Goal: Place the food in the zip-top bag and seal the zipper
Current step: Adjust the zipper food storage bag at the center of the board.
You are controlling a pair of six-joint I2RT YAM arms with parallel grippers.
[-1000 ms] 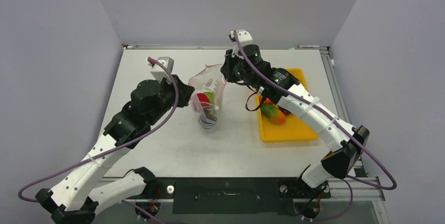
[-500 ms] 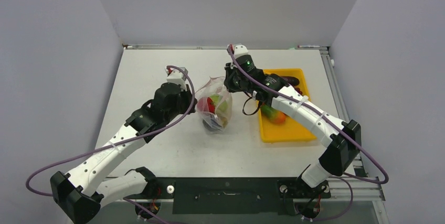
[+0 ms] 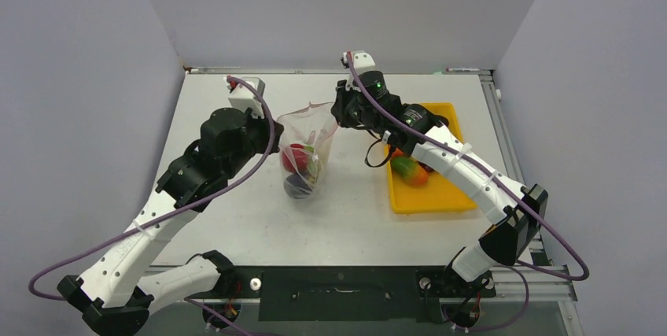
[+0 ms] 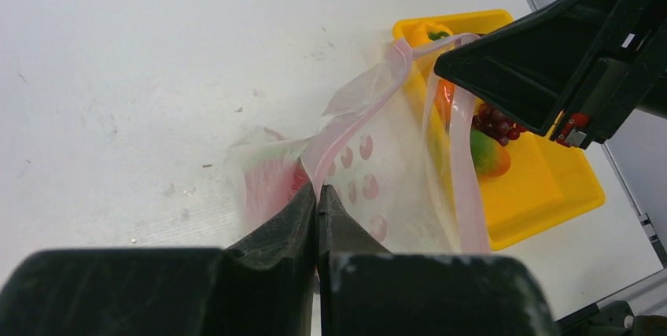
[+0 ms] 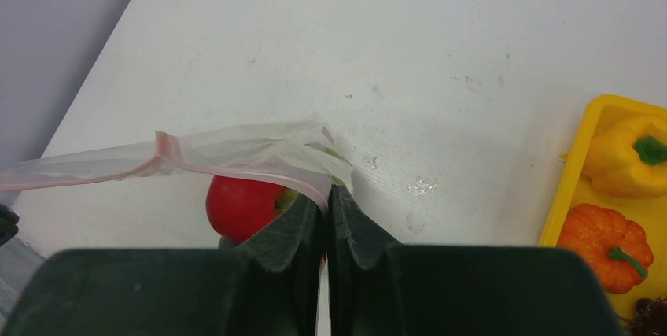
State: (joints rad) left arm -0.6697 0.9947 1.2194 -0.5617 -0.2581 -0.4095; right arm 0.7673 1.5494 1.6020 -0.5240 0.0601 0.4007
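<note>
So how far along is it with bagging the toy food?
Partway. A red piece and others sit inside the zip-top bag. Both the left gripper and right gripper pinch its mouth, holding it open. Remaining: the yellow pepper, orange pumpkin and grapes wait in the yellow tray, and the zipper is unsealed.

Yellow tray (image 3: 437, 196) on the right of a white table (image 3: 346, 226), pale grey walls (image 3: 315, 5) on three sides.

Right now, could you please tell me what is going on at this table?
The bag hangs by its zipper between the left fingers and the right fingers. Its mouth is open. A red piece and a dark one sit inside; a pepper, a pumpkin and grapes are in the tray.
</note>
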